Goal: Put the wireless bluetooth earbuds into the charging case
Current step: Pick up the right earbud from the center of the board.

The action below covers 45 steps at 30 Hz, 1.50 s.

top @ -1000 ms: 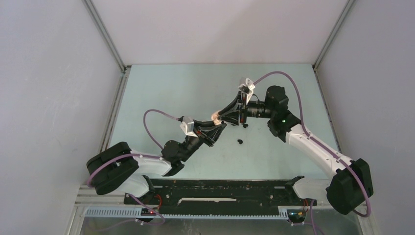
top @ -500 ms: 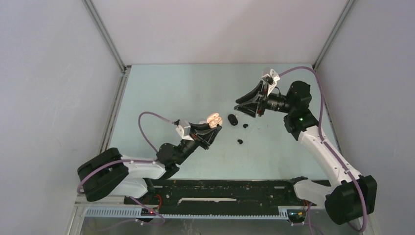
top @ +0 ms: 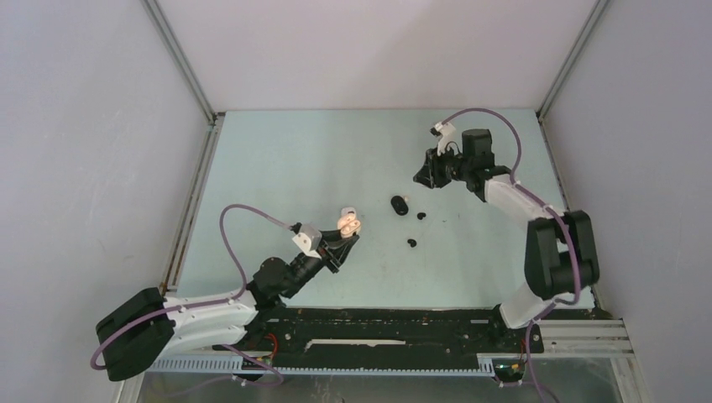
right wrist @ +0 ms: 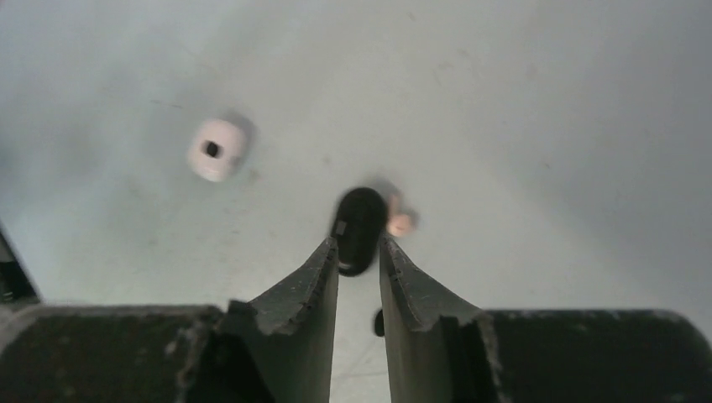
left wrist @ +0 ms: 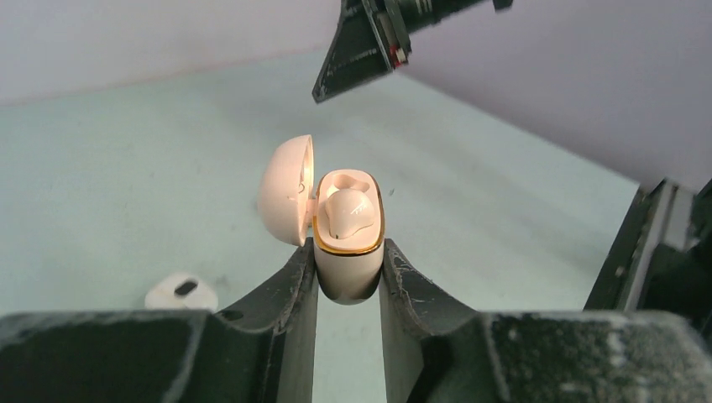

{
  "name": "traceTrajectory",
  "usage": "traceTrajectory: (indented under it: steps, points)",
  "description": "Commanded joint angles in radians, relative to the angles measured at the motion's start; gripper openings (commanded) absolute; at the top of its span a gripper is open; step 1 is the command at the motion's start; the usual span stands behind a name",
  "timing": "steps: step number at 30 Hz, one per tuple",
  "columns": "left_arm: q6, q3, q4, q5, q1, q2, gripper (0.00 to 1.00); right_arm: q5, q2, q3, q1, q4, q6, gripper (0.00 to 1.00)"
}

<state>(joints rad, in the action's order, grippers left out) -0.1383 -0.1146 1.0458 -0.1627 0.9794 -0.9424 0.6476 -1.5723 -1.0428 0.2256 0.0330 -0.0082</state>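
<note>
The left gripper (left wrist: 348,252) is clamping a cream charging case (left wrist: 347,279) between its two fingers, pinching the lower body of the case from both sides and holding it up off the pale green table (top: 294,159). The case is standing with its gold-rimmed mouth showing toward the left wrist camera, and its lid (left wrist: 285,189) is hanging open to the left of the body. One white earbud (left wrist: 348,211) is sitting inside the case, filling the nearer pocket. A rounded white object with a dark oval mark is lying loose on the table, low and to the left in the left wrist view, apart from the case. The right gripper (right wrist: 358,242) is hovering over the far right part of the table with its jaws standing a narrow way apart and gripping nothing. Beyond its fingertips a blurred dark oblong (right wrist: 359,228) is lying on the table, possibly the black case (top: 399,206) that the top view shows between the two arms. Two small black earbuds (top: 421,216) (top: 411,243) are lying on the table just right of that black case, one near it and one closer to the arm bases.
</note>
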Motion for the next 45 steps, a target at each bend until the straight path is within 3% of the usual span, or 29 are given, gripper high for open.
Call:
traceTrajectory:
  steps: [1,5,9,11,16,23,31,45]
  points:
    - [0.041,0.053,0.015,-0.010,0.000,0.029,0.00,-0.128,-0.125,-0.119,-0.008,0.136,-0.086,0.26]
    - [0.041,0.074,0.025,0.009,0.000,0.031,0.00,-0.182,-0.255,-0.214,0.005,0.215,-0.057,0.24]
    - [0.027,0.081,0.037,0.020,0.001,0.030,0.00,-0.307,-0.366,-0.359,0.068,0.339,-0.083,0.41]
    - [0.020,0.080,0.034,0.029,0.000,0.033,0.00,-0.393,-0.404,-0.412,0.105,0.372,-0.093,0.44]
    - [0.015,0.070,0.002,0.043,0.001,0.047,0.00,-0.573,-0.485,-0.517,0.178,0.434,-0.112,0.42]
    - [0.013,0.064,-0.004,0.037,0.001,0.054,0.00,-0.694,-0.541,-0.566,0.216,0.486,-0.143,0.39]
    - [0.016,0.062,-0.002,0.038,0.000,0.044,0.00,-0.675,-0.545,-0.576,0.256,0.578,-0.169,0.42]
    - [0.007,0.062,-0.041,0.038,0.001,0.085,0.00,-0.683,-0.511,-0.521,0.283,0.584,-0.192,0.44]
